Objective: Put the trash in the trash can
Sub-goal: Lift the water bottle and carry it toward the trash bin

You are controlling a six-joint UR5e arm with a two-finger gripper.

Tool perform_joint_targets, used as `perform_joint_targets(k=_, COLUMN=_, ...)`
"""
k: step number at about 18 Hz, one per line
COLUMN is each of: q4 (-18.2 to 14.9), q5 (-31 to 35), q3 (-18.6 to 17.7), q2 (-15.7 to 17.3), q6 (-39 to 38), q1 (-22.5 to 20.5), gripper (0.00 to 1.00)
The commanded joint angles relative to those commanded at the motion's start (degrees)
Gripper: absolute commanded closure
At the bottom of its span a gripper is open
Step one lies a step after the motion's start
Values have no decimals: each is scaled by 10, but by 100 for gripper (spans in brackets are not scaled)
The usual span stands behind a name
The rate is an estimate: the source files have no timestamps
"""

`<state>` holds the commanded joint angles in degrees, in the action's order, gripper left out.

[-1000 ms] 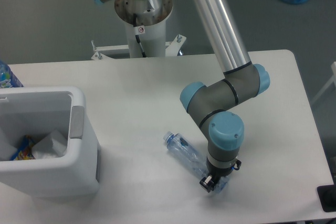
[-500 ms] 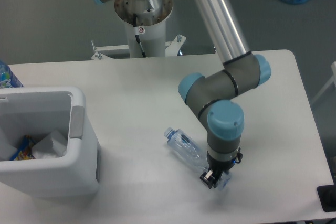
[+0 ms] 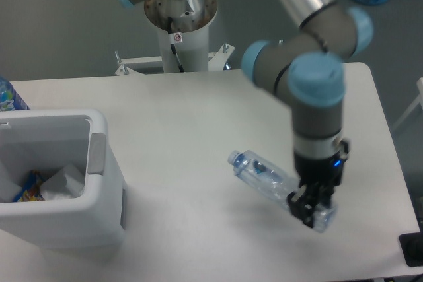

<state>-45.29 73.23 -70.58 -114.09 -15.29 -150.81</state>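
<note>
Gripping the bottle (image 3: 272,180) by its base end, the gripper (image 3: 309,207) has it clamped and hanging clear above the table (image 3: 198,110) (presumably so it can travel to the can (image 3: 99,163) at far left), long axis diagonal, cap end pointing up-left toward that can.
</note>
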Motion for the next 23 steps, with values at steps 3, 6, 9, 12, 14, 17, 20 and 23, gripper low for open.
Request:
perform_joint_targets(k=3, q4=43, q5=-33, q3=7, q2=13, q6=1, q1=-1, gripper=41)
perform_joint_targets(k=6, q4=44, q5=-35, q3=10, q2=28, q6=32, q1=3, gripper=41)
perform_joint_targets(k=9, q4=48, q5=-40, q3=11, q2=40, q6=47, q1=12, gripper=41)
perform_joint_targets(k=12, q4=67, q5=-41, q3=10, q2=47, q6=47, q1=35, gripper=41)
perform_joint_targets(k=14, q4=68, q5=-42, q3=11, q2=52, q6=47, q1=53, gripper=41)
perform_joint_targets(k=17, q4=68, q5=-41, q3=6, q2=60, q6=44, q1=81, gripper=41)
perform_joint_targets(k=20, q4=68, q5=-41, q3=2, q2=64, q6=42, q1=106, gripper=41)
perform_joint_targets(k=23, q4=67, q5=-39, q3=-8, q2=64, q6=42, q1=137, gripper=41)
